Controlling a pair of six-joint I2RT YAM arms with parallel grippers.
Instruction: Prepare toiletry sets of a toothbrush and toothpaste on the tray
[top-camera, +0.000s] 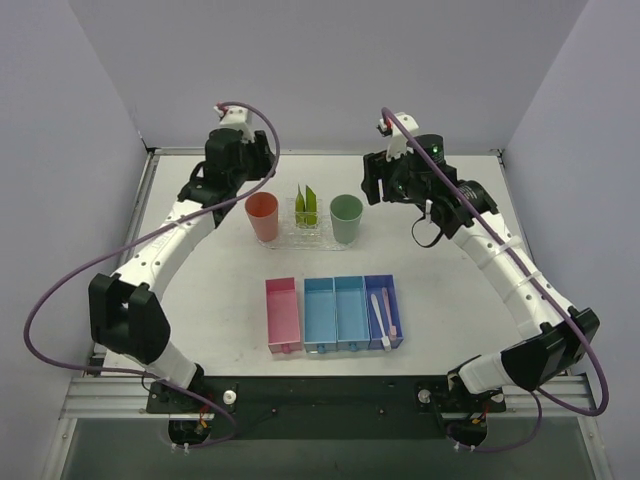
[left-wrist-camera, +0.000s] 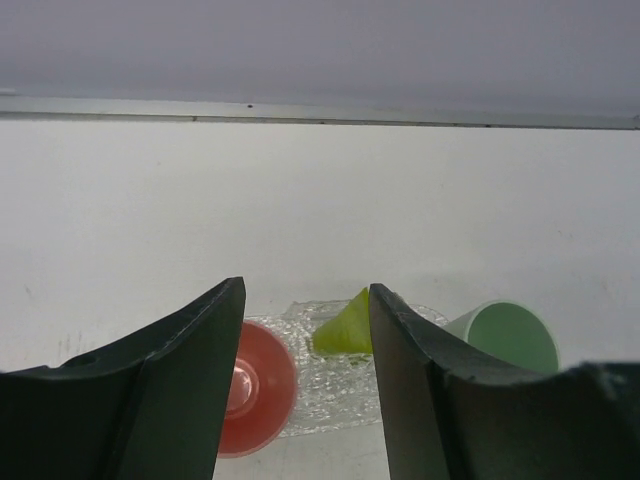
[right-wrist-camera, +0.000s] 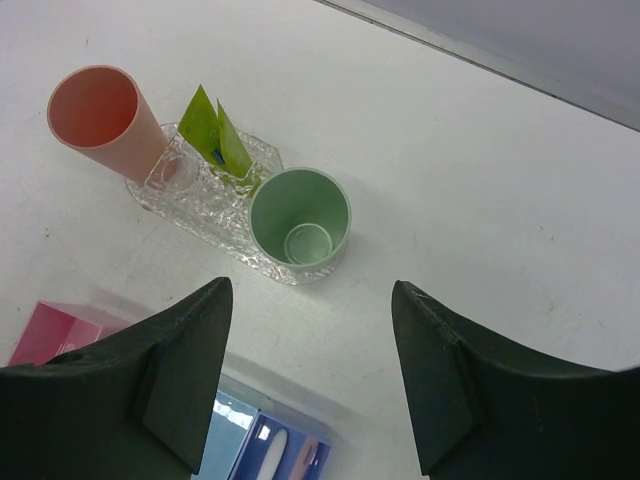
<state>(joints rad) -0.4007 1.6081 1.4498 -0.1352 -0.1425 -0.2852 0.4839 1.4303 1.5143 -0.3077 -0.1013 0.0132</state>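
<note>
While both toothpaste (top-camera: 306, 206) tubes are seen upright at centre frame, slotted in a small clear rack (top-camera: 306, 229) on the tray (right-wrist-camera: 205, 212), btwn a pink cup (top-camera: 262, 215) and a green cup (top-camera: 346, 218), the toothbrushes (top-camera: 380, 316) are not yet w/ them. Both are seen lying in the rightmost blue bin (top-camera: 381, 288), lower centre, well apart from the tray. The left gripper (left-wrist-camera: 305, 295), upper left of the top view, is shown w/ jaws parted, nothing btwn them. The right gripper (right-wrist-camera: 310, 290), upper right, is partly open, likewise empty. The task is judged approx. half done: tubes placed, brushes to be carried over, prob. one per cup.
</note>
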